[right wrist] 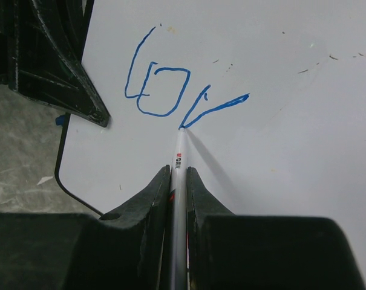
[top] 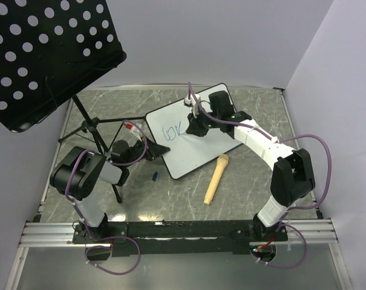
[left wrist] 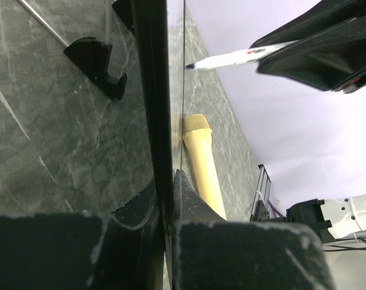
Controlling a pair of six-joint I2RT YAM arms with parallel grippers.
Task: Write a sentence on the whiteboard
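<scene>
Whiteboard [top: 198, 154] sits mid-frame in the top view, askew on the grey marble-look table [top: 249, 199]. Left gripper [left wrist: 170, 199] is clenched on the board's left edge, rim pinched between both fingers; its wrist view sees the board edge-on. Right gripper [right wrist: 178, 175] is clamped on a white marker [right wrist: 180, 158], barrel tight between the fingers, blue tip touching the board at the foot of the last stroke. Sentence [right wrist: 170, 90] so far: three blue letters, roughly "lov", on the left part of the board, near the left gripper. A few small dark specks toward the board's upper right in the right wrist view. Tan mic-shaped cylinder [top: 216, 179] lies on the table just beside the board's lower edge; can't tell if it touches. Small blue cap [top: 154, 176] on the table near the board's lower left corner. Black perforated panel [top: 43, 54] on a stand fills the upper left of the top view.
</scene>
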